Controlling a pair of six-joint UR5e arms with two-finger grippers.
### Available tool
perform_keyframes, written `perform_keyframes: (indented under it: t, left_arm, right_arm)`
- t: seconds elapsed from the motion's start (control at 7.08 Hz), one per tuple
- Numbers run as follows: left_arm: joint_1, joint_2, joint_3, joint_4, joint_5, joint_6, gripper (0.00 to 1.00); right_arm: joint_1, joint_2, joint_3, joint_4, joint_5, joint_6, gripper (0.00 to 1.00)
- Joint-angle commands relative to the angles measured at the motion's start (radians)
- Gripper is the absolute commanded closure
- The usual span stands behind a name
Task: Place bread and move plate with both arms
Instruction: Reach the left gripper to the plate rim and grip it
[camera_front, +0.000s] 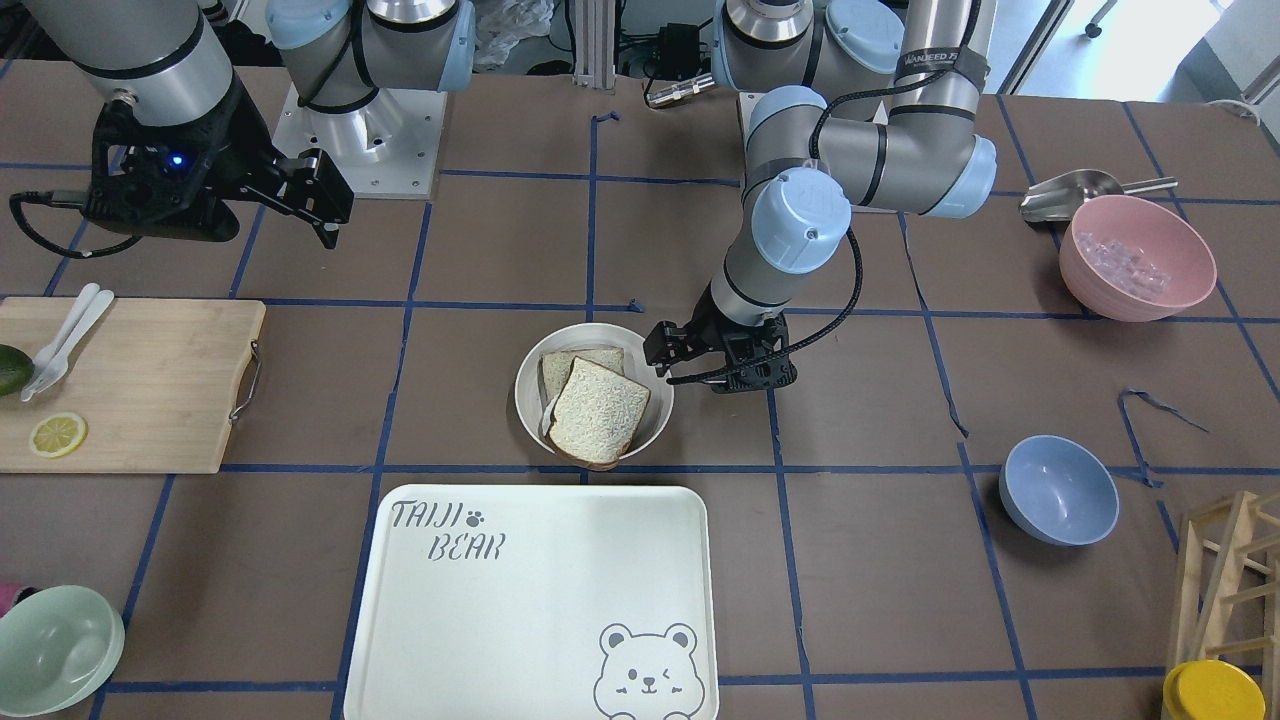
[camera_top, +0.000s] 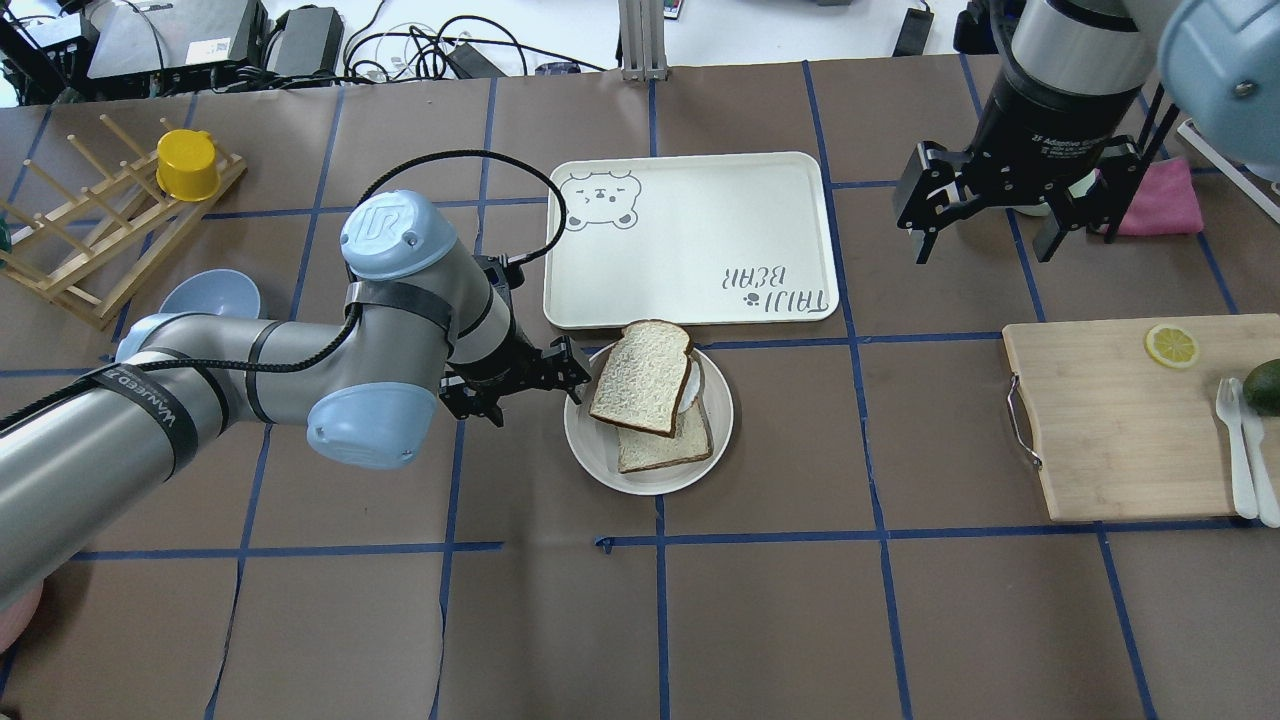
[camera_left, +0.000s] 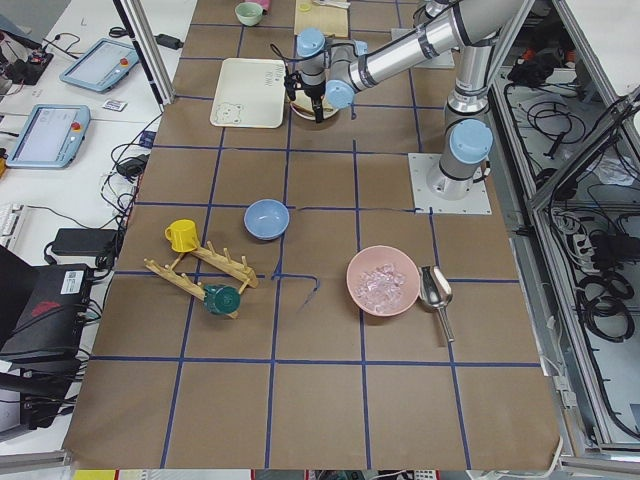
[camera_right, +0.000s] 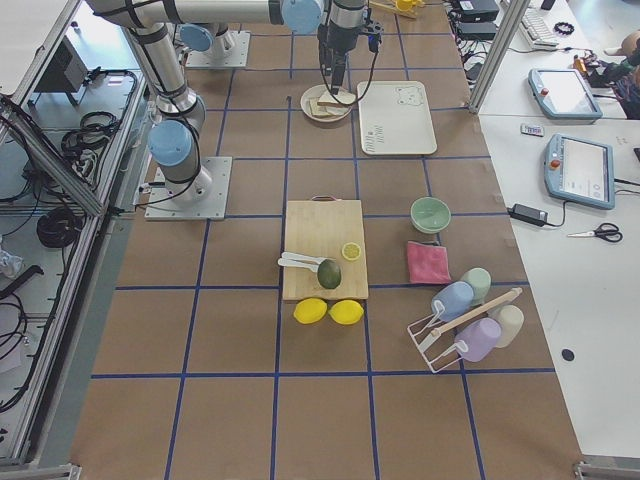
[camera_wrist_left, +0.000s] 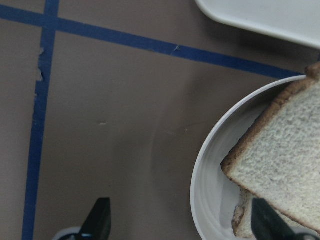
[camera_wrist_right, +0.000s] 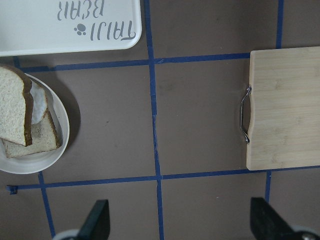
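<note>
The bread (camera_top: 642, 378) is a large dark-crusted slice. It lies tilted on a smaller pale slice (camera_top: 665, 445) in the round cream plate (camera_top: 600, 450) at mid-table. It also shows in the front view (camera_front: 598, 412) and the left wrist view (camera_wrist_left: 280, 160). My left gripper (camera_top: 530, 385) is open and empty, low at the plate's left rim (camera_wrist_left: 200, 175). One finger is over the table and the other over the plate's edge. My right gripper (camera_top: 985, 235) is open and empty. It hangs high above the table, far to the right of the plate (camera_wrist_right: 30, 162).
The bear tray (camera_top: 690, 240) lies just beyond the plate. A cutting board (camera_top: 1120, 420) with a lemon slice, white cutlery and an avocado is on the right. A blue bowl (camera_top: 210, 295) and a wooden rack (camera_top: 90, 240) are on the left. A pink bowl (camera_front: 1137, 255) sits near my left base.
</note>
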Motion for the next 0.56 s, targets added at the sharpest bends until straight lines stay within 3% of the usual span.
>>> perform_keyframes:
  t: [0.0, 0.42]
  left_arm:
    - [-0.003, -0.038, -0.008, 0.032, -0.001, 0.005, 0.06]
    - [-0.02, -0.092, -0.016, 0.101, -0.001, 0.002, 0.13]
  right_arm:
    - [0.001, -0.001, 0.007, 0.0, 0.0, 0.0, 0.0]
    - [0.001, -0.001, 0.009, -0.003, 0.0, 0.0, 0.0]
